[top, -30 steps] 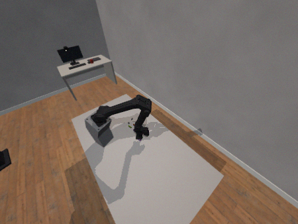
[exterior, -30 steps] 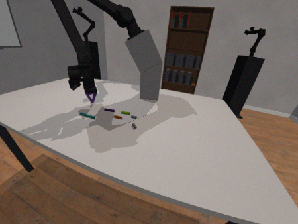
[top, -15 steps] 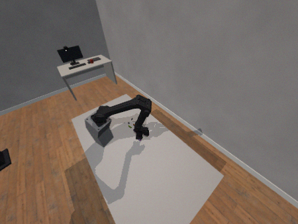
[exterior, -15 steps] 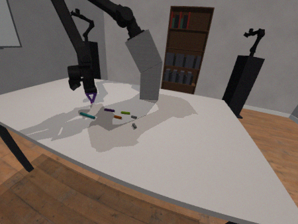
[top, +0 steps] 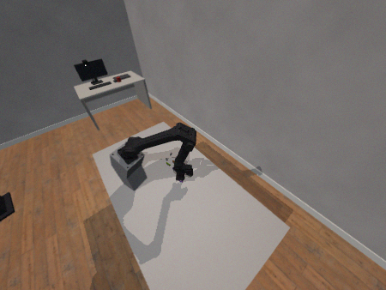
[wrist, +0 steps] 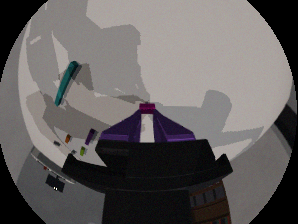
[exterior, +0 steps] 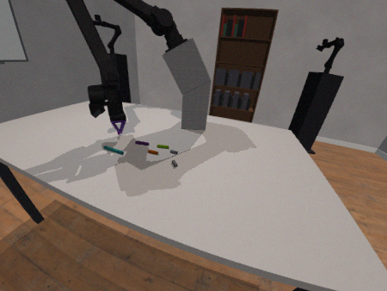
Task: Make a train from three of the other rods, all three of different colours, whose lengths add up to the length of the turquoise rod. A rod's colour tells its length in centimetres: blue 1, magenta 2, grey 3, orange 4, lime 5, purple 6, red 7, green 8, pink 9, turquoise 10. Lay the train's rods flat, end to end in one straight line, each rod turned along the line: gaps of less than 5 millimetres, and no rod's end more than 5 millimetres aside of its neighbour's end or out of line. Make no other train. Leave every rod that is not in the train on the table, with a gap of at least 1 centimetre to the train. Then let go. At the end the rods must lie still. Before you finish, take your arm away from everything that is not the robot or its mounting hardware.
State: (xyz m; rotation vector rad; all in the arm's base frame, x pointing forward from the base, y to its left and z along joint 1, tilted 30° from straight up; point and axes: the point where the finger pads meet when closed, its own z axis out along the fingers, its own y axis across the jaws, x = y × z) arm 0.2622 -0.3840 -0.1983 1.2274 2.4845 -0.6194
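Note:
My gripper (exterior: pixel 117 127) has purple fingers and hangs a little above the table, just behind the turquoise rod (exterior: pixel 113 150). In the wrist view the fingers are shut on a small magenta rod (wrist: pixel 147 106) at their tips. The turquoise rod also shows in the wrist view (wrist: pixel 67 83), to the left. On the table to the right of the turquoise rod lie a purple rod (exterior: pixel 142 143), an orange rod (exterior: pixel 152 151), a lime rod (exterior: pixel 162 146) and two grey rods (exterior: pixel 174 151) (exterior: pixel 174 164), all apart from each other.
The arm's grey base block (exterior: pixel 191 88) stands behind the rods. Beyond the table are a bookshelf (exterior: pixel 242 65) and a black pedestal (exterior: pixel 316 103). The table's front edge runs near the bottom of the exterior view.

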